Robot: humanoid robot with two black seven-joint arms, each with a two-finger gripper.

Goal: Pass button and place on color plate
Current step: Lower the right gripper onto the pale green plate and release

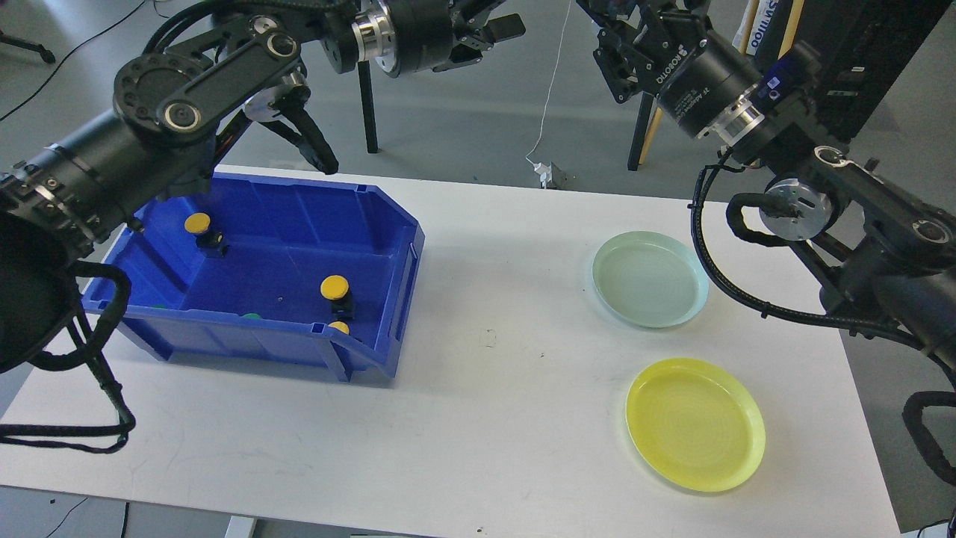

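Yellow-capped buttons lie in the blue bin (pixel 407 246): one at the back left (pixel 198 223), one near the front (pixel 334 287), and one half hidden by the front wall (pixel 340 327). A green cap (pixel 252 316) peeks over that wall. A pale green plate (pixel 648 278) and a yellow plate (pixel 694 422) sit empty at the right. My left gripper (pixel 502 22) hangs high beyond the table's far edge. My right gripper (pixel 609 30) is also high, a little to the right, with its fingertips cut off by the top edge. I see no button in either gripper.
The white table (pixel 493 373) carries the bin at the left and both plates at the right. Black cables loop off both arms, one past the green plate's right rim (pixel 717 284). Chair legs and a dark cabinet stand on the floor behind.
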